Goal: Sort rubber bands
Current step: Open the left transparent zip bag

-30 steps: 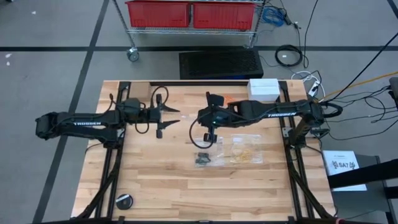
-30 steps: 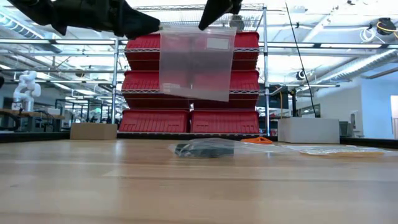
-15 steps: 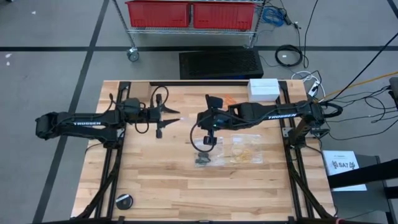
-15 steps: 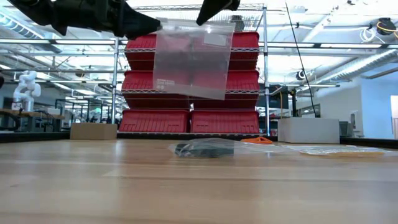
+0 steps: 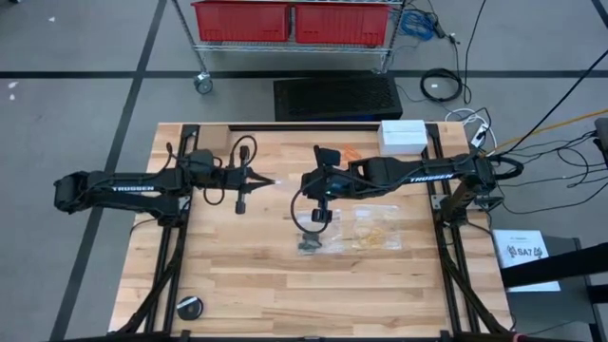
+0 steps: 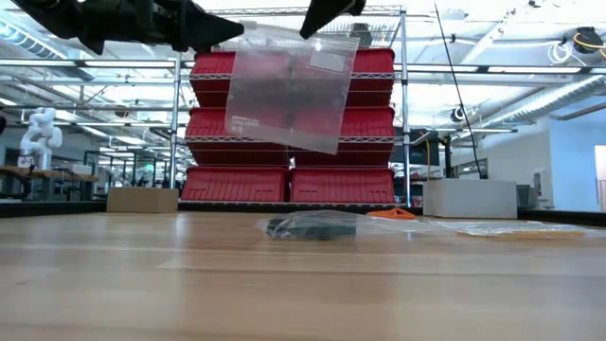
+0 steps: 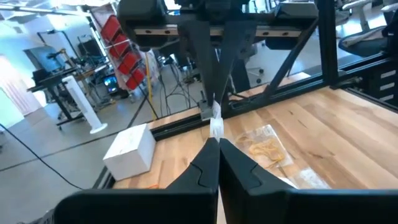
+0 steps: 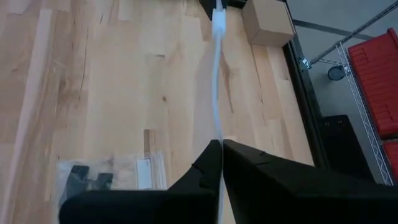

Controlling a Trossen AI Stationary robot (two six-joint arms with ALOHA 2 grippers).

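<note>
I have a clear plastic bag [image 6: 289, 87] hanging in the air over the middle of the table [image 5: 247, 285], pinched at both top corners. Left gripper [image 5: 266, 180] is clamped tight on one top corner; in the left wrist view its fingers [image 7: 205, 163] meet with the bag edge caught between them. Right gripper [image 5: 306, 179] is clamped on the opposite corner, same picture in the right wrist view: fingers [image 8: 214, 165] together, the film running edge-on out from between them.

Why hold it like this: my read is that two grips at the top rim keep the mouth up and the bag hanging flat, so I can pull the rim apart next and get an opening. One grip alone would let it swing and fold.

The bag looks empty from the low view, though I can't rule out something small at the bottom.

Rubber bands are all down on the table, all but the orange ones already bagged:
- black rubber bands [image 5: 309, 243] in a clear pouch, right of centre, towards the near edge
- pale yellow-tan rubber bands [image 5: 375, 231] in another clear pouch just to the right of that
- orange rubber bands [image 6: 393, 214] farther back, near the white box [image 5: 403, 134] at the far right corner

Nothing is loose under the bag.
</note>
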